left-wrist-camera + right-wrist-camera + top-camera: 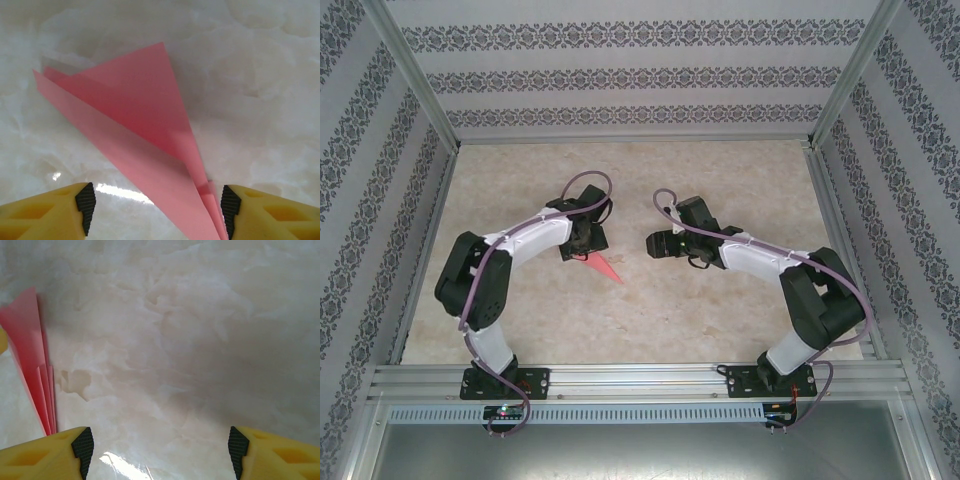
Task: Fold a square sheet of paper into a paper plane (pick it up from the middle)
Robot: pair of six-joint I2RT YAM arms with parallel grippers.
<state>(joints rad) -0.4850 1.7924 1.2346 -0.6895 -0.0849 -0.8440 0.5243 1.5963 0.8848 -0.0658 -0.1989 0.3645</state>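
Left gripper (157, 206) and right gripper (160, 450) are hanging open, gripping nothing, while the paper plane (135, 115) is lying folded on the table (200, 340), its narrow end reaching between the left jaws. Folding is looking finished; the next move is calling for closing the left jaws on the plane

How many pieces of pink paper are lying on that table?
1. A folded paper plane lies on the table between the open fingers of the left gripper, to the left of the right gripper. Seen from above, the left gripper covers part of it.
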